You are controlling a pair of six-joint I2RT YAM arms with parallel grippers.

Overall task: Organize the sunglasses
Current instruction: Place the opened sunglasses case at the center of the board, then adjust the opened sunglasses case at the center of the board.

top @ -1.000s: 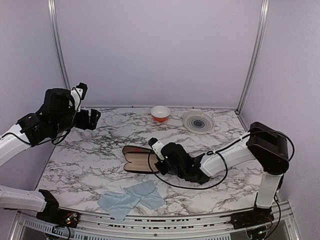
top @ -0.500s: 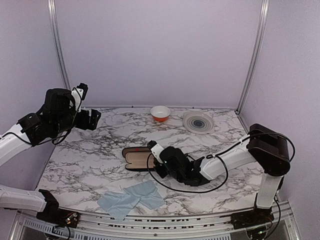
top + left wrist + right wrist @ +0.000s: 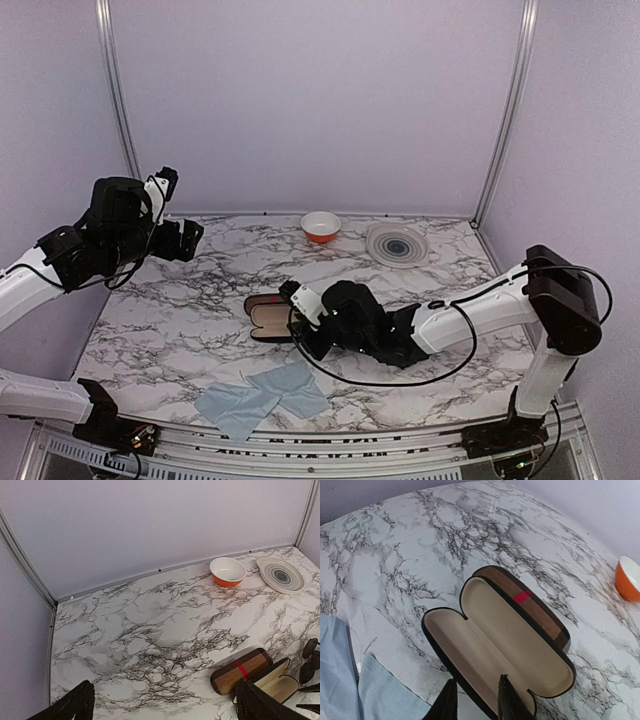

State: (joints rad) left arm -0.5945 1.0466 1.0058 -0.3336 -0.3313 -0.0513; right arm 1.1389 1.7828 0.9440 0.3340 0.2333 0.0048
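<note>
- Marble table (image 3: pixel 170 310), lilac walls.
- R gripper (image 3: pixel 476 689): jaws slightly apart, nothing betw. them, tips over near rim of open plaid case (image 3: pixel 505 645).
- L gripper (image 3: pixel 165 690): wide open, empty, raised at left.
- Sunglasses (image 3: pixel 312 649): only dark lenses show, just right of case. I'd guess light, thin wire, scratch-prone; pinch the bridge gently.

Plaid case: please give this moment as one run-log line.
plaid case open, empty | right end effector open at its rim | left end effector open
</note>
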